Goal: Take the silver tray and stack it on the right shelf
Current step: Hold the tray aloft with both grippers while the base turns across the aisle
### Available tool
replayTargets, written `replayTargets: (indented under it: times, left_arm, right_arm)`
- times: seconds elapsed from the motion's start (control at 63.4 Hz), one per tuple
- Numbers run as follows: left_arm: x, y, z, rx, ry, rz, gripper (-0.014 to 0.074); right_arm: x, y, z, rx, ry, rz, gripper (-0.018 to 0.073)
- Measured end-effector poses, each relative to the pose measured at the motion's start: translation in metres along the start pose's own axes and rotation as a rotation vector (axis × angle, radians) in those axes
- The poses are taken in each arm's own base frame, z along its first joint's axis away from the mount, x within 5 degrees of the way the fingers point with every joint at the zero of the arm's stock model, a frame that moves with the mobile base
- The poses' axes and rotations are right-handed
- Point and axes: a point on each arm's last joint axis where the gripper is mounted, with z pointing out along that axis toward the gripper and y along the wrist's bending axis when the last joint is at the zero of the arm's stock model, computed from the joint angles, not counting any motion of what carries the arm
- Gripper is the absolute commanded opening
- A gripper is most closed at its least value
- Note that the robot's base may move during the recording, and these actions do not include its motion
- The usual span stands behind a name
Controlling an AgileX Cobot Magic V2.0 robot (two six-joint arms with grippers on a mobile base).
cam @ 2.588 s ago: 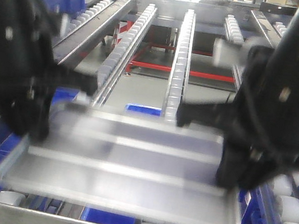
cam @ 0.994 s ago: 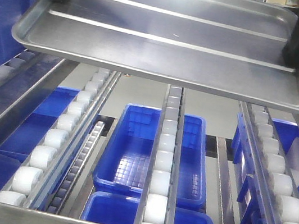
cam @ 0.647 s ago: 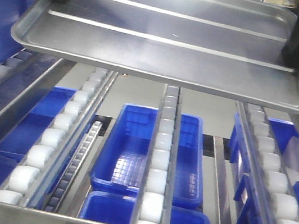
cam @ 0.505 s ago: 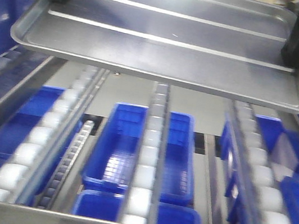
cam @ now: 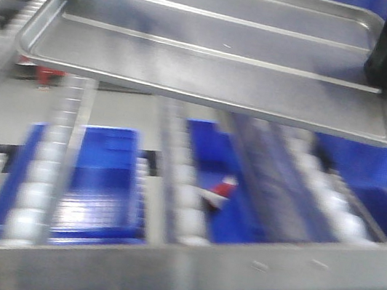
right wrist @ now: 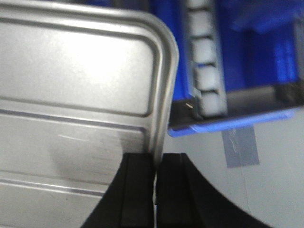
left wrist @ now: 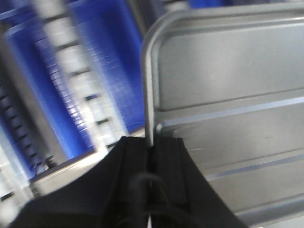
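Silver tray: carried in the air, open side up and about level. It sits high in the front view, above the shelf it was lifted from and clear of it.

Orientation: the long axis runs left to right across the front view. The two floor ridges lie parallel to that axis. The short ends face the two arms, and one long rim faces the camera.

Left tool: closed narrow on the rim of the tray's left short end, one finger on each side of the edge. The rounded corner shows just beyond the fingers.

Right tool: pinched the same way on the right short-end rim, just behind that end's rounded corner.

Below the tray: the shelf's flat steel front lip crosses the lower frame at a slant. Lanes of white rollers run away from it, with blue bins under the lanes. A small red-and-white object lies among the lanes, too smeared to identify.

Right wrist view: a roller lane, a blue bin edge, and grey floor with a patch of grey tape.

Writing: everything below the tray is motion-blurred, and any marking there is too smeared to read.
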Motion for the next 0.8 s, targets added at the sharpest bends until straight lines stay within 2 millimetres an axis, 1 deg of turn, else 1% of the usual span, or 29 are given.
replayTargets:
  times: [0.805]
  left_arm:
    - [0.0, 0.0, 0.0, 0.0, 0.0, 0.0, -0.0093]
  right_arm:
    - [0.0001, -0.0001, 0.0, 0.001, 0.001, 0.0, 0.0056]
